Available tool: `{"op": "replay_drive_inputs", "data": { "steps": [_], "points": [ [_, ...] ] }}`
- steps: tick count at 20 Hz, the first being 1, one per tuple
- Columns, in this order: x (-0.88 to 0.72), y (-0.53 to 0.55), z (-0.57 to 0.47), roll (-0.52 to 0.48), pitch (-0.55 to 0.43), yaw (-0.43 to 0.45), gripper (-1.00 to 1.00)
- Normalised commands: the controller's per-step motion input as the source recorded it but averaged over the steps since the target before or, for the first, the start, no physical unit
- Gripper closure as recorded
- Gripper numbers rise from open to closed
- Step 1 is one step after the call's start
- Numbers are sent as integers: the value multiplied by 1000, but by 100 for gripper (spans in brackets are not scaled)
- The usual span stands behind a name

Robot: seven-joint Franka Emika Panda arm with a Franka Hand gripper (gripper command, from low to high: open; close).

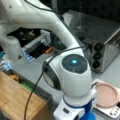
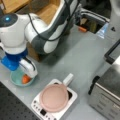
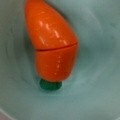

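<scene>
A toy orange carrot with a green stub lies in a pale teal bowl, filling the wrist view. In a front view the bowl sits at the left on the grey table, with the carrot inside it. My gripper hangs directly over the bowl, close above the carrot, below the white wrist and its blue collar. Its fingers do not show in the wrist view. In a front view only the hand's white body shows at the bottom edge.
A pink round pan rests on a white appliance beside the bowl. A metal toaster oven stands to the right. A wooden box and a small orange object lie beyond.
</scene>
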Motion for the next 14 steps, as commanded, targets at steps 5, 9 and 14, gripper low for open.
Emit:
{"op": "replay_drive_inputs", "data": {
  "steps": [5, 9, 14],
  "points": [
    [325, -173, 33, 12, 136, 102, -100],
    [297, -171, 29, 36, 101, 91, -100],
    [287, -187, 7, 58, 74, 93, -100]
  ]
}}
